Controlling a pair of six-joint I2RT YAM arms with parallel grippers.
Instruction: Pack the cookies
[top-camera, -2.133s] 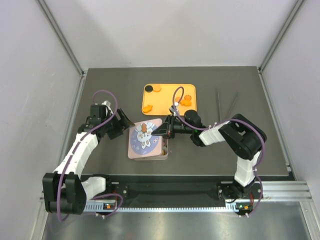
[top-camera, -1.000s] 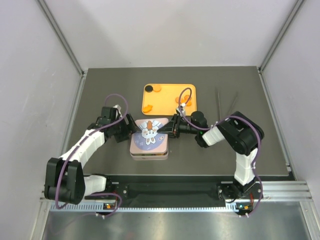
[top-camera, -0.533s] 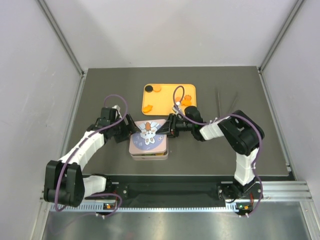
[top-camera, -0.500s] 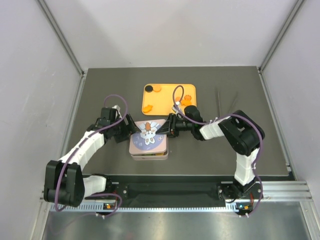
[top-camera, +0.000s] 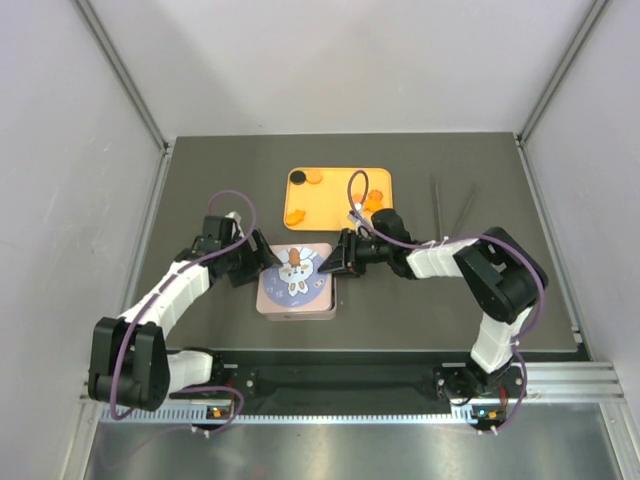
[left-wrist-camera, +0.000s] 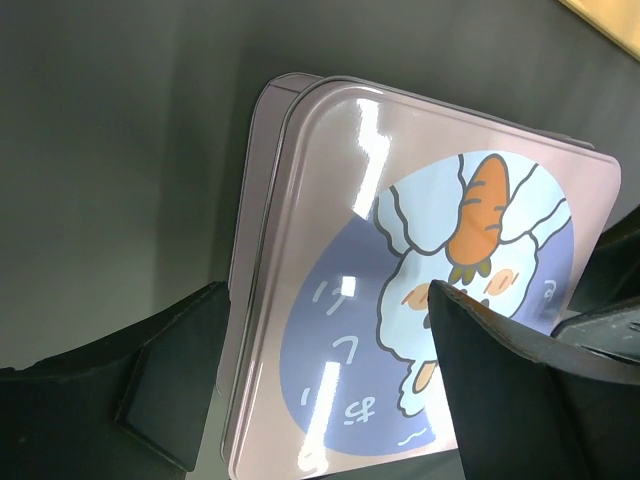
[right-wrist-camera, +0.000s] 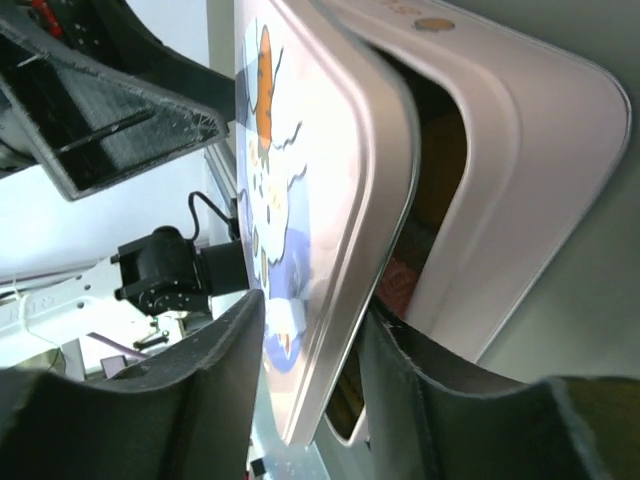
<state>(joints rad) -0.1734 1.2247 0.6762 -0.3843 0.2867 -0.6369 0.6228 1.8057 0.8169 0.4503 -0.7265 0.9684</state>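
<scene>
Cookies (top-camera: 313, 178) lie flat on orange tray (top-camera: 335, 200), whose long axis runs left-right.

Left wrist camera: lid on the tin, jaws astride.
You see the pink lid (left-wrist-camera: 330, 250) with its rabbit-and-carrot picture sitting slightly askew on the tin (left-wrist-camera: 252, 180), whose wall shows along the left edge. Your left gripper (left-wrist-camera: 325, 292) stands wide, a finger at either side, seemingly not touching it. Dark table (left-wrist-camera: 120, 150) surrounds.
</scene>
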